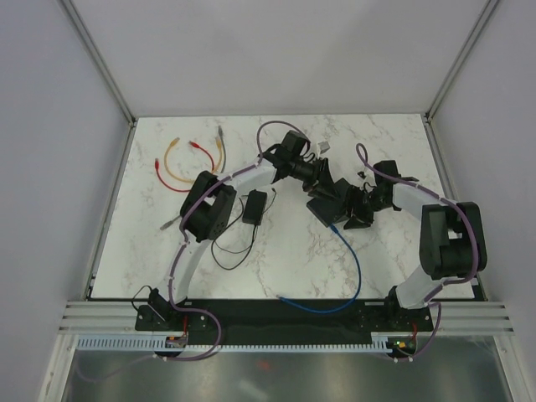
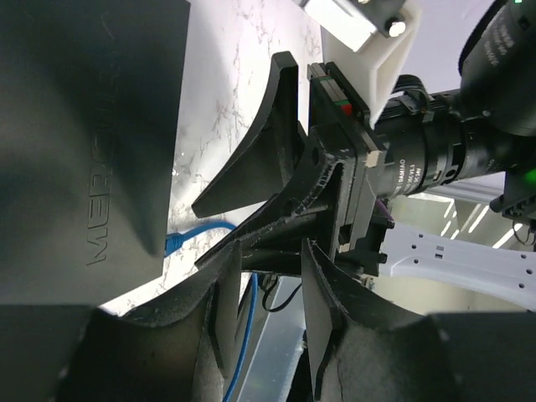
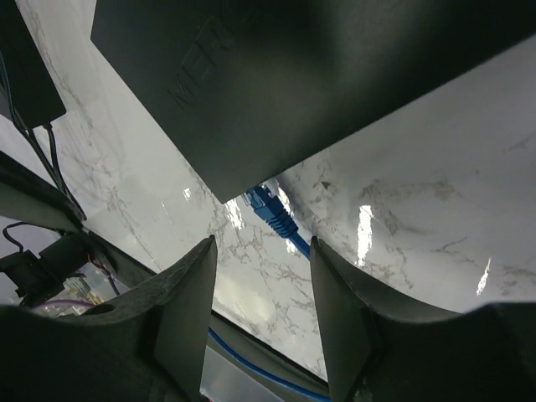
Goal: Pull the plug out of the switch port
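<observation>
Left of switch (image 1: 322, 208): pwr brick (image 1: 255, 206), cables (image 1: 193, 159)

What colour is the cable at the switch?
Blue cable, shows best in the right wrist view, beside the black switch.

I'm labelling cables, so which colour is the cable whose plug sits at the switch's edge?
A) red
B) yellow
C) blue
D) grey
C: the right wrist view shows a blue plug right at the edge of the switch, and from above the blue cable trails from there toward the near table edge.
</observation>
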